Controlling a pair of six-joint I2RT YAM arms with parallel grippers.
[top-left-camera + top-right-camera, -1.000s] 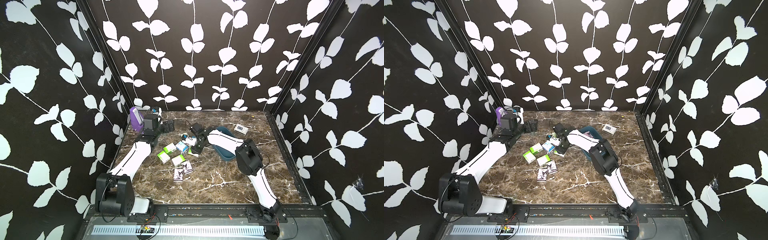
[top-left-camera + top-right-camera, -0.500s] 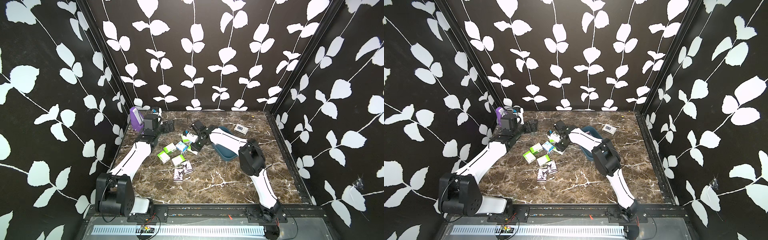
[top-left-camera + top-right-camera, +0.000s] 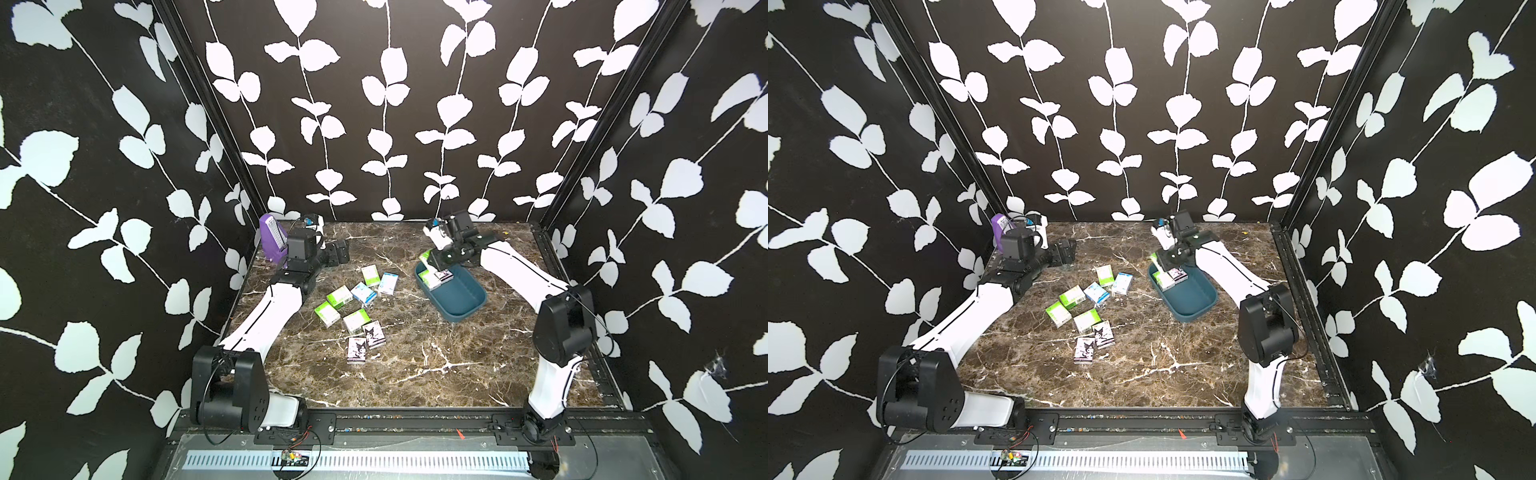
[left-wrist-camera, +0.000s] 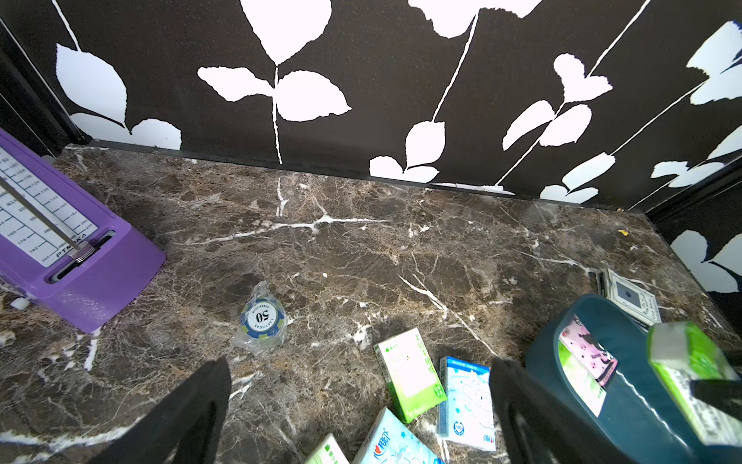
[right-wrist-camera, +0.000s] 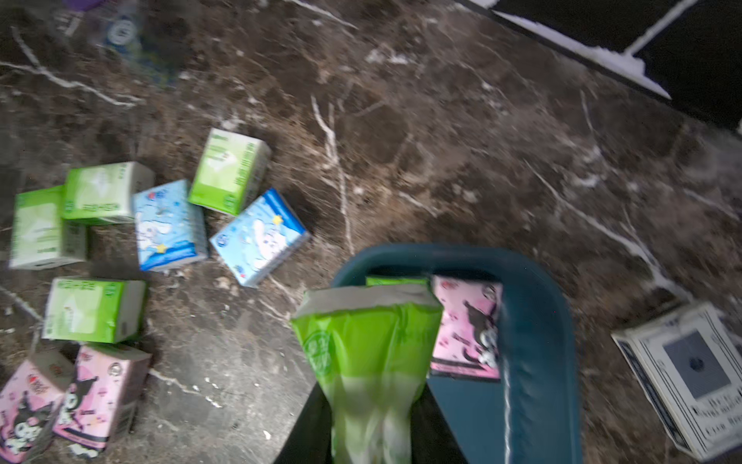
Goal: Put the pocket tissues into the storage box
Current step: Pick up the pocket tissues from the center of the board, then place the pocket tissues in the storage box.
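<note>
Around teal storage box (image 3: pixel 478 306): card box (image 5: pixel 690 373) just beside it, wrapped poker chip (image 4: pixel 262 319) and purple metronome (image 3: pixel 272 243) near left gripper (image 4: pixel 359 369), fingers wide apart and empty. Eight loose pocket tissues (image 3: pixel 356 321) on marble table (image 3: pixel 415 365) between arms, two more inside box. Pinches green pack (image 5: pixel 365 341) in right gripper (image 3: pixel 432 262) above box's far end; differs from a second ago, then low over the loose pile.

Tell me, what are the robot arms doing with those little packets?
The right gripper holds a green pack above the far end of the blue box, where two packs already lie. Eight more packs wait on the table. The left gripper hangs open and empty near the purple metronome.
</note>
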